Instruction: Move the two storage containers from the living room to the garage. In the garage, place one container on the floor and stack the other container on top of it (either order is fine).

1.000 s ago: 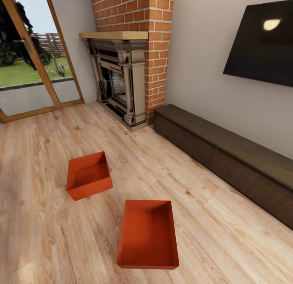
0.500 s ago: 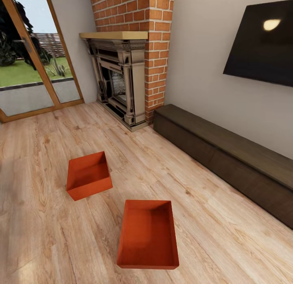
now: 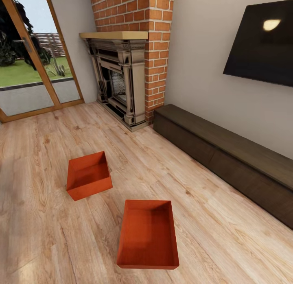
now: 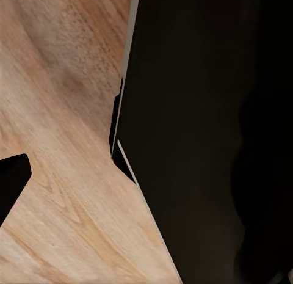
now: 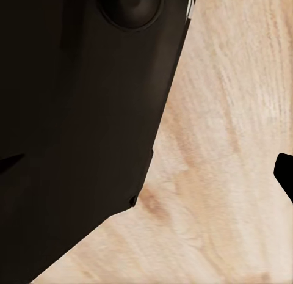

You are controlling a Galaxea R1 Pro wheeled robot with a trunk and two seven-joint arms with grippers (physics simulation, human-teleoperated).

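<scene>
Two orange-red storage containers rest open side up on the living room's light wood-plank floor (image 3: 211, 235). The nearer container (image 3: 148, 234) lies low in the head view, just right of centre. The farther container (image 3: 88, 175) sits to its left and further off, a plank's gap away. My left gripper (image 4: 146, 186) hangs open over bare planks beside my own black body, one dark fingertip (image 4: 12, 180) at the frame's edge. My right gripper (image 5: 146, 168) is open too, its fingertip (image 5: 285, 174) over bare wood. Neither holds anything. The garage is out of view.
A brick fireplace (image 3: 122, 80) stands at the far wall. A long low dark cabinet (image 3: 228, 154) runs along the right wall under a black TV (image 3: 262, 44). A glazed wood-framed door (image 3: 28, 64) is at the far left.
</scene>
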